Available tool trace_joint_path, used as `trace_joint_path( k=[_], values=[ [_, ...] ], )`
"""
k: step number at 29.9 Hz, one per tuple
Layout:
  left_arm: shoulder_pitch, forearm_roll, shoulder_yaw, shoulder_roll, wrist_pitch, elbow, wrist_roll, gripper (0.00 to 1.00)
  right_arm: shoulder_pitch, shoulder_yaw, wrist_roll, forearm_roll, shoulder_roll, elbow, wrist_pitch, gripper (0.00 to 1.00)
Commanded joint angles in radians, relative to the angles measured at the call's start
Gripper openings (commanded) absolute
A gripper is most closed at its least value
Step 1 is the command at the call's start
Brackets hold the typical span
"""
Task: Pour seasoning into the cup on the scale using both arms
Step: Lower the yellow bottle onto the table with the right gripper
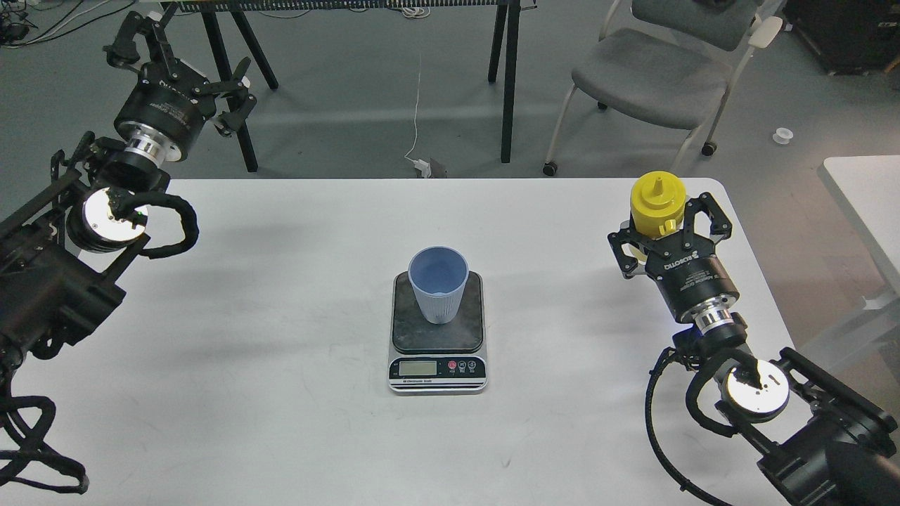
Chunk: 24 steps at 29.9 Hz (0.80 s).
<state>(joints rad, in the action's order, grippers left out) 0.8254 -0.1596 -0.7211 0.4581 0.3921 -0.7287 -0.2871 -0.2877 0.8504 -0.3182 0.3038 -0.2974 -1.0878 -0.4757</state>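
Two arms out; right gripper [664, 228] at 3 o'clock grasps bottle [657, 207], left gripper [184, 67] at 10 released. Cup [439, 283] on scale [437, 330]: lift upright, tip nozzle over rim slowly

The tall yellow squeeze bottle [657, 205] looks like smooth, shiny plastic, and the light blue ribbed cup [439, 283] looks like dull plastic. The small scale [437, 330] has a scuffed dark plate and shiny silver body, on a smooth white table [281, 365].

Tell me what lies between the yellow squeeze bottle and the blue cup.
Head view: bare white table and the scale's edge between the yellow plastic squeeze bottle and the light blue ribbed cup.
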Motion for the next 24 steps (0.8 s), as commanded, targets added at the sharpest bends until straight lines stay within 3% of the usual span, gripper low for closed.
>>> trace_joint_path(
  k=[1,14,24],
  values=[
    [-0.014,0.000,-0.001,0.004,-0.001,0.000,-0.003,0.99,0.058,0.012,0.008,0.009,0.058,-0.003,-0.013,0.36],
    [-0.032,0.002,-0.001,0.008,0.001,-0.001,-0.004,0.99,0.082,0.036,0.010,0.038,0.110,0.097,-0.013,0.38],
    [-0.031,0.005,0.000,0.007,-0.002,-0.002,-0.007,0.99,0.098,0.036,0.008,0.038,0.109,0.097,-0.013,0.53]
  ],
)
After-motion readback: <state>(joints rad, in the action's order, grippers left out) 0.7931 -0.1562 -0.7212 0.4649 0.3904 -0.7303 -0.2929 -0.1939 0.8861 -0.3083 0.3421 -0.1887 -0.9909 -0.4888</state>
